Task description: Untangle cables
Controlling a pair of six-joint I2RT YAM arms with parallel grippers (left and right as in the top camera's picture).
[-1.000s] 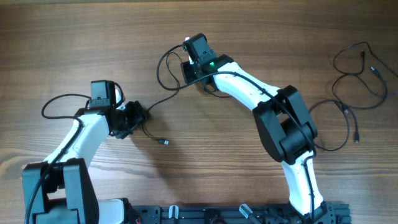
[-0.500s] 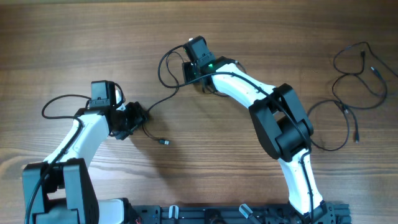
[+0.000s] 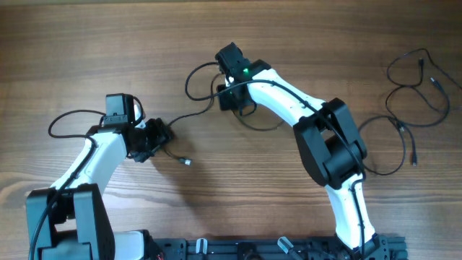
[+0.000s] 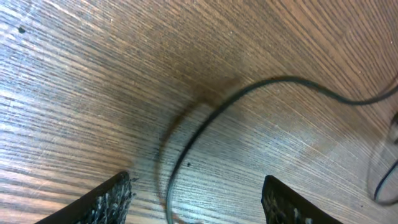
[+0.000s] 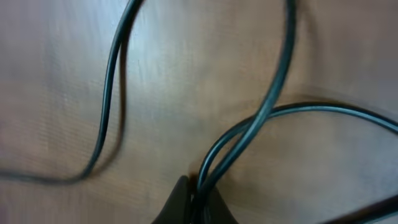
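Our left arm (image 3: pixel 92 155) bends in from the near edge, and the left gripper (image 4: pixel 199 204) sits low with its fingers spread wide apart. Our right arm (image 3: pixel 289 101) stretches forward and leftward; the right gripper (image 5: pixel 194 200) seems pinched tight on a black cable (image 5: pixel 273 99), though that view is blurred.

Wooden table (image 3: pixel 108 43), mid-brown, fills all three views. In the overhead view the grain runs left to right, in long streaks with darker bands. Surface matte, with a faint sheen in patches.

Left wrist view: grain runs diagonally, fine and close-set. Small dark speck (image 4: pixel 22 29) near the upper left corner.

Right wrist view: wood blurred, reddish-brown, grain barely readable.

Dark rail (image 3: pixel 253 249) lies along the near edge of the table, with metal fittings on it; detail too small to make out.
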